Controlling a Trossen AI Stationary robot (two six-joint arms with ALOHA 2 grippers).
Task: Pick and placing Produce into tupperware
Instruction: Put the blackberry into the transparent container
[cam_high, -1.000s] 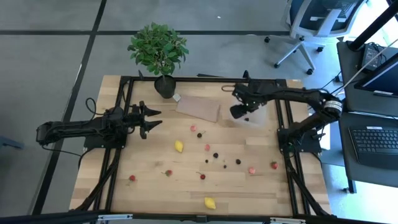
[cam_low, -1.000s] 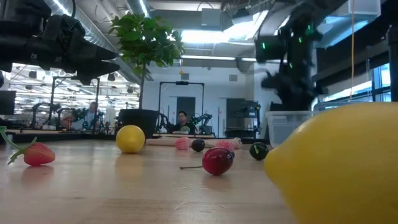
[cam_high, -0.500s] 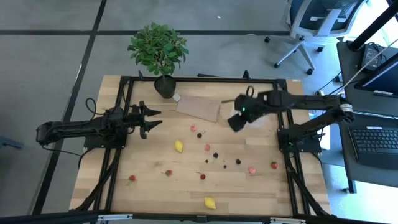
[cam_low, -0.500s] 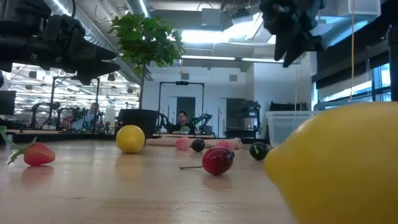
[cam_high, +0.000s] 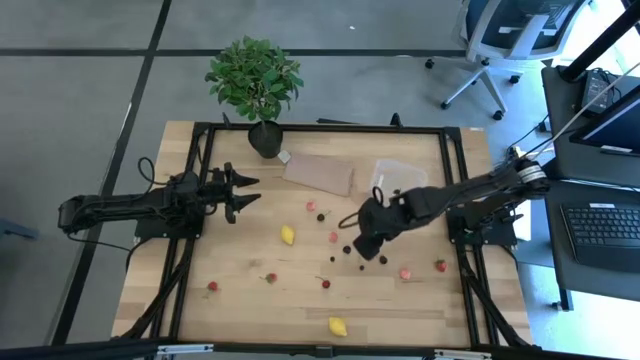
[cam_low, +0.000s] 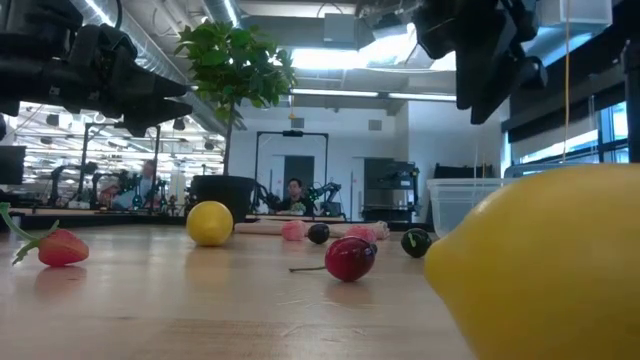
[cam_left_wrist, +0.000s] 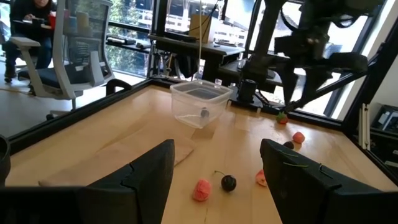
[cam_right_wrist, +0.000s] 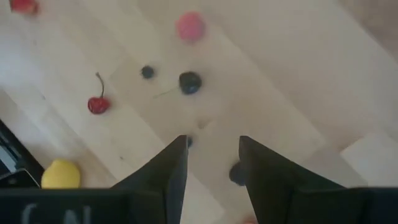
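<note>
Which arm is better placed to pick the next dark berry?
The right: its open gripper hovers directly above the dark berries, while the left gripper waits at the table's left edge.

Clear glossy plastic tupperware (cam_left_wrist: 200, 104); pale matt wood table (cam_high: 250, 300).

Wooden table (cam_high: 230, 290) — scattered produce (cam_high: 288, 235), clear tupperware (cam_high: 398, 177), brown sheet (cam_high: 319, 174), potted plant (cam_high: 254, 82).

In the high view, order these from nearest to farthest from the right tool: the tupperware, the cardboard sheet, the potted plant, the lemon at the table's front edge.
Measured from the right tool, over the table's middle:
1. Tupperware, just behind it.
2. Cardboard sheet, behind and toward the left arm.
3. Front-edge lemon, about as far as the sheet; too close to call.
4. Potted plant, at the back edge.
</note>
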